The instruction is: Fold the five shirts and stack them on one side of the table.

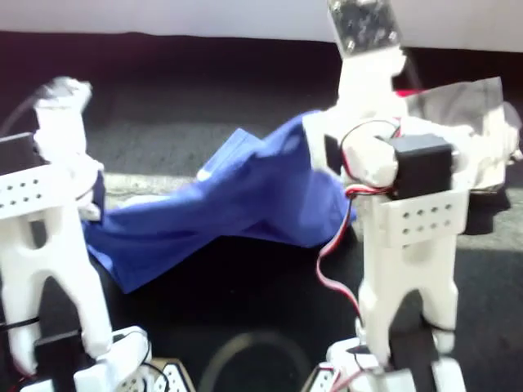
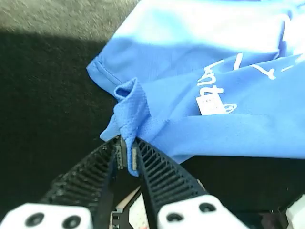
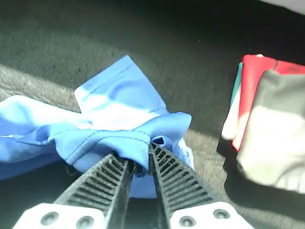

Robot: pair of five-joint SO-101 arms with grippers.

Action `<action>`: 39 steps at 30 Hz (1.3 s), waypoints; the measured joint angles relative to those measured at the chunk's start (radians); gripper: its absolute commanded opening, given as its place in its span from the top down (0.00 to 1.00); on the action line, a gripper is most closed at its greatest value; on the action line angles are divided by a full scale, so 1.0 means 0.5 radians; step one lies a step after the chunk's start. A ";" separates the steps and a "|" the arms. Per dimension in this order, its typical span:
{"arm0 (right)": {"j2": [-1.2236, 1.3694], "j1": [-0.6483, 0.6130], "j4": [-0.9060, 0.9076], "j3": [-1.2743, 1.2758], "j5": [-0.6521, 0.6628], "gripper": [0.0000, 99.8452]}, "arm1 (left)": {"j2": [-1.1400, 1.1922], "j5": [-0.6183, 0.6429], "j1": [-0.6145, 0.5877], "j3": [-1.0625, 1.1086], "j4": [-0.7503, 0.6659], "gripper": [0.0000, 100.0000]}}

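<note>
A blue shirt [image 1: 245,196] hangs stretched between the two arms above the dark table. My left gripper [image 2: 126,155] is shut on a bunched fold of the blue shirt [image 2: 200,71] near its hem, with white print and a small tag showing on the cloth. My right gripper [image 3: 140,160] is shut on another gathered edge of the blue shirt [image 3: 114,114], a sleeve spreading beyond it. A pile of folded shirts [image 3: 267,124], grey on top with red and white beneath, lies on the table past the right gripper, and is seen behind the right arm [image 1: 482,122].
Dark table cloth [image 1: 188,114] runs across the back and under the shirt, with a sunlit band on it. The white arm bodies [image 1: 409,245] stand tall in front. A pale wall edge runs along the far side.
</note>
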 measured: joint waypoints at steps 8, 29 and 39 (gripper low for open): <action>-0.537 0.000 -0.746 1.666 0.000 0.99 | 0.000 0.000 0.000 0.816 -0.454 0.99; -0.749 0.000 -1.135 2.470 0.129 0.99 | 0.000 -0.037 -0.460 0.951 -0.684 0.83; -0.749 0.000 -1.135 2.470 0.129 0.99 | 0.000 -0.239 -0.353 1.212 -0.792 0.83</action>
